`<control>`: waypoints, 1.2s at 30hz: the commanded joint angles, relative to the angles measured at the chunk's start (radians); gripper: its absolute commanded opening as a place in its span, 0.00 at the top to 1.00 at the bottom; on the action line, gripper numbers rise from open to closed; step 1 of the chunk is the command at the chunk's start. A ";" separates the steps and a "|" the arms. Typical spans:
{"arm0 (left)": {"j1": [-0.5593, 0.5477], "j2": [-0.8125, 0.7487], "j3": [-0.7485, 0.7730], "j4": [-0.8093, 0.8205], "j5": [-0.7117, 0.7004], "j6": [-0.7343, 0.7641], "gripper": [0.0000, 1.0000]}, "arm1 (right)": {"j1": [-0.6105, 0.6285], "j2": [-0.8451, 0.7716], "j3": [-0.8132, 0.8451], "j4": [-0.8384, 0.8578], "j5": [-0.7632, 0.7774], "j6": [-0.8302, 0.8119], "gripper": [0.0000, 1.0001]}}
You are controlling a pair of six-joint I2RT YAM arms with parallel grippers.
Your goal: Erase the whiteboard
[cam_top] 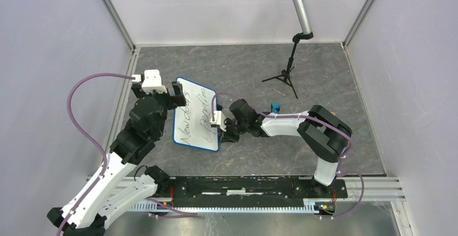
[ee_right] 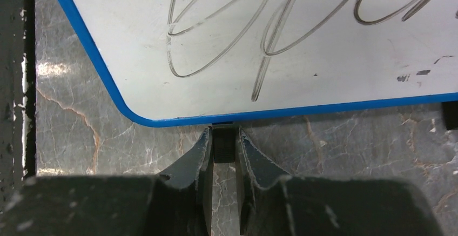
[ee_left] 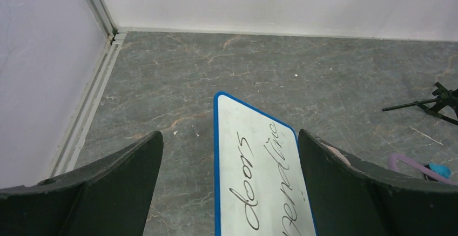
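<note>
Whiteboard (cam_top: pixel 195 114), rim inside right gripper (ee_right: pixel 223 136).

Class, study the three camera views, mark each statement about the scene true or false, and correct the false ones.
1. The whiteboard carries black handwriting. True.
2. The left gripper is clamped on the board. False: its fingers stand wide apart and hold nothing.
3. The right gripper is shut on a small black foot at the board's blue rim. True.
4. The microphone stand rests on the board. False: it stands apart from it on the table, nearer the far wall.
</note>
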 commanded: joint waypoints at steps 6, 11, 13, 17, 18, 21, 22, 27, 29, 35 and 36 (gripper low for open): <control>0.005 -0.042 0.021 0.023 0.025 0.027 0.00 | -0.005 -0.079 -0.027 -0.060 0.062 0.024 0.82; 0.006 -0.054 0.027 0.014 0.057 0.010 0.00 | -0.005 -0.164 -0.069 -0.102 0.265 0.094 0.43; 0.007 -0.058 0.030 0.013 0.069 0.007 0.00 | -0.005 -0.216 -0.092 -0.113 0.372 0.136 0.31; 0.006 -0.071 0.042 -0.002 0.088 -0.007 0.00 | -0.006 -0.331 -0.123 -0.190 0.518 0.212 0.11; 0.006 -0.076 0.040 0.002 0.093 -0.009 0.00 | -0.004 -0.364 -0.126 -0.214 0.580 0.238 0.09; 0.006 -0.080 0.042 -0.001 0.111 -0.015 0.00 | -0.005 -0.467 -0.147 -0.256 0.737 0.330 0.02; 0.007 -0.078 0.046 -0.005 0.119 -0.016 0.00 | -0.009 -0.501 -0.148 -0.267 0.811 0.380 0.02; 0.008 -0.072 0.059 -0.018 0.144 -0.026 0.00 | -0.063 -0.613 -0.156 -0.321 1.122 0.744 0.02; 0.007 -0.080 0.055 -0.015 0.150 -0.029 0.00 | -0.078 -0.648 -0.217 -0.202 1.097 0.776 0.02; 0.007 -0.081 0.044 -0.008 0.127 -0.027 0.00 | -0.193 -0.556 -0.130 -0.366 1.197 0.916 0.02; 0.008 -0.082 0.044 -0.009 0.125 -0.027 0.00 | -0.212 -0.528 -0.110 -0.408 1.216 0.950 0.02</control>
